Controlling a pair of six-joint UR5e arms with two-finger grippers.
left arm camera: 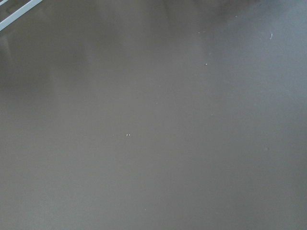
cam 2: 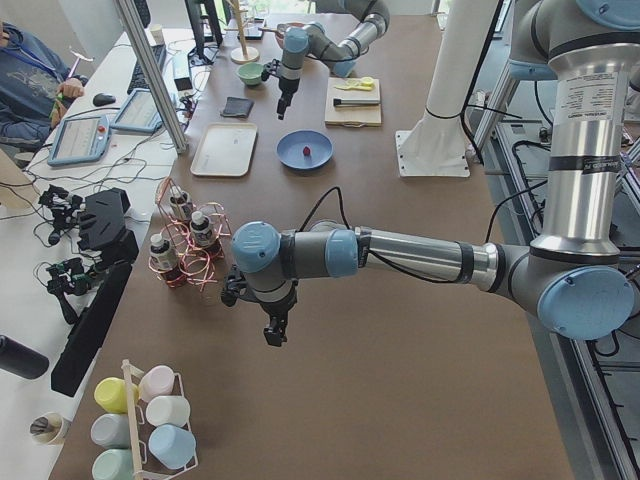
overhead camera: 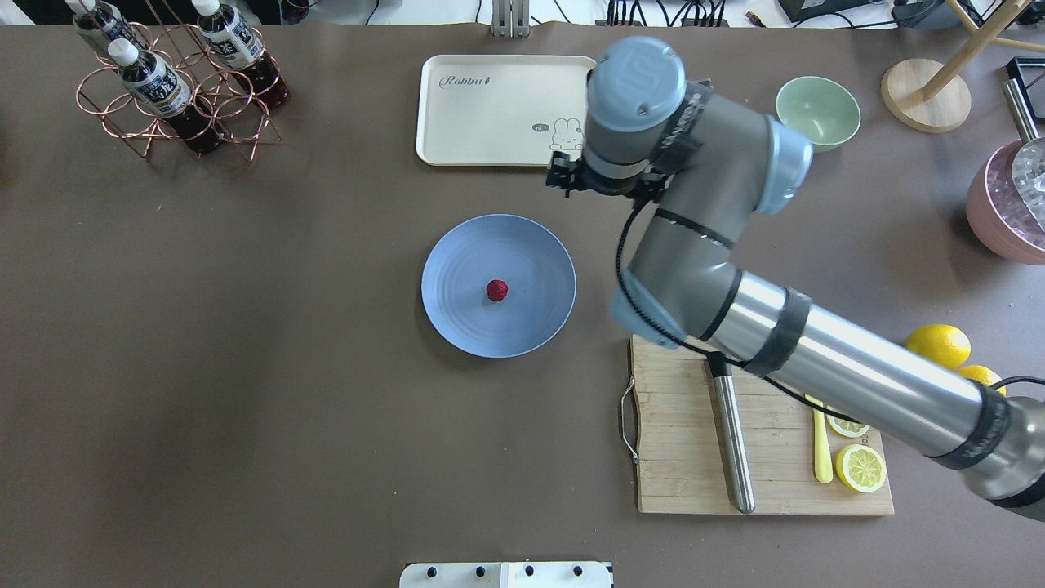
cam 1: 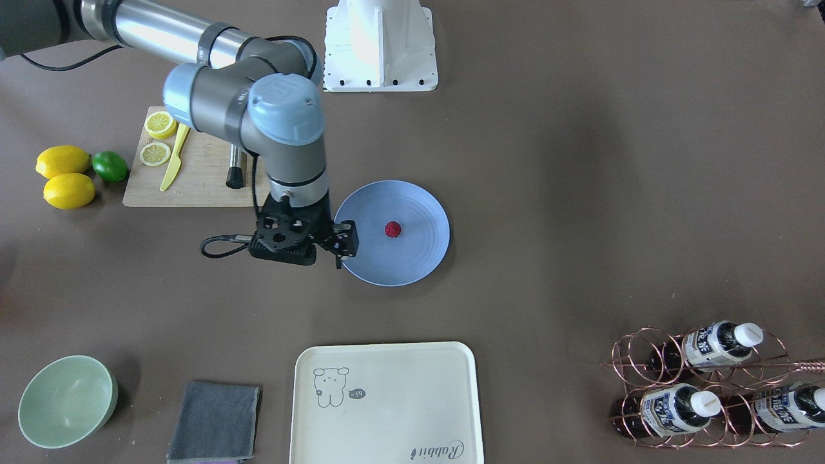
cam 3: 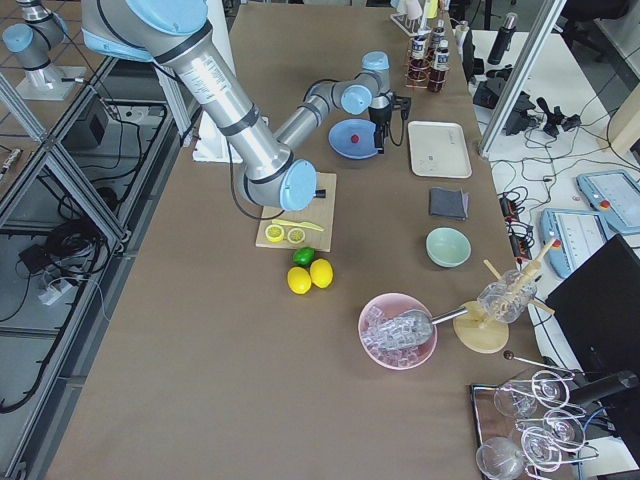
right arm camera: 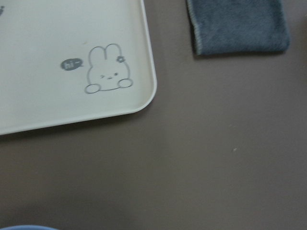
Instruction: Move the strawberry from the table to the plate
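Observation:
The small dark-red strawberry (cam 1: 393, 229) (overhead camera: 496, 290) lies near the middle of the light blue plate (cam 1: 412, 261) (overhead camera: 457, 261), which rests on the brown-grey table (cam 1: 567, 193). My right gripper (cam 1: 345, 245) hangs over the plate's rim on the cutting-board side, about a hand's width from the berry. Its jaws look spread, with nothing between them. The overhead view shows its fingers beside the wrist. My left gripper (cam 2: 272, 332) shows only in the exterior left view, low over bare table far from the plate, and I cannot tell whether it is open or closed. The left wrist view holds only table and a bit of white rack.
A wooden cutting board (cam 1: 200, 180) with lemon slices, a yellow knife and a steel rod lies behind my right arm. Two lemons (cam 1: 64, 175) and a lime (cam 1: 110, 165) sit beyond it. A cream tray (cam 1: 387, 399), grey cloth (cam 1: 216, 422), green bowl (cam 1: 66, 399) and bottle rack (cam 1: 709, 386) line the operators' side.

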